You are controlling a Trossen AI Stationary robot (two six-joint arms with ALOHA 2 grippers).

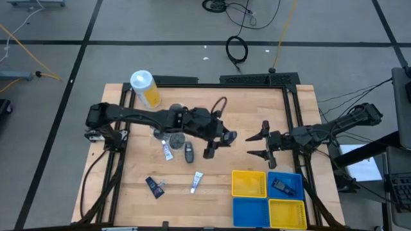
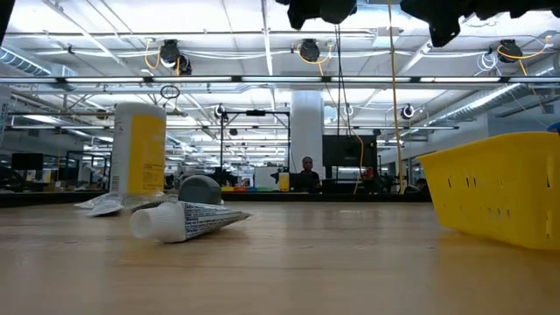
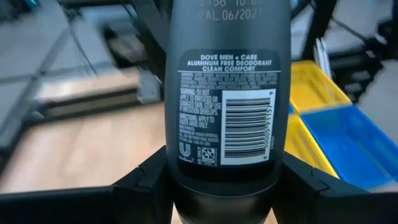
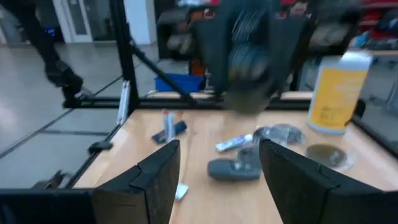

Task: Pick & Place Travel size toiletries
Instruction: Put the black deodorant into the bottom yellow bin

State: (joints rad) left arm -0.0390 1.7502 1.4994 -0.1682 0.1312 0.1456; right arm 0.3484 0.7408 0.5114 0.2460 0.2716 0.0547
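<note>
one dark item already lies in the blue bin (image 1: 286,184), the left gripper (image 1: 209,149) is clamped on a dark deodorant bottle (image 3: 227,106), the right gripper (image 1: 260,145) waits wide and empty beside it, and tubes (image 1: 196,181) remain behind.

Bins (image 1: 249,184) at table (image 1: 212,199) front-right corner, canister (image 1: 146,88) back-left, toiletries (image 1: 168,149) between.

Two dark, jointed arms, black cabling
</note>
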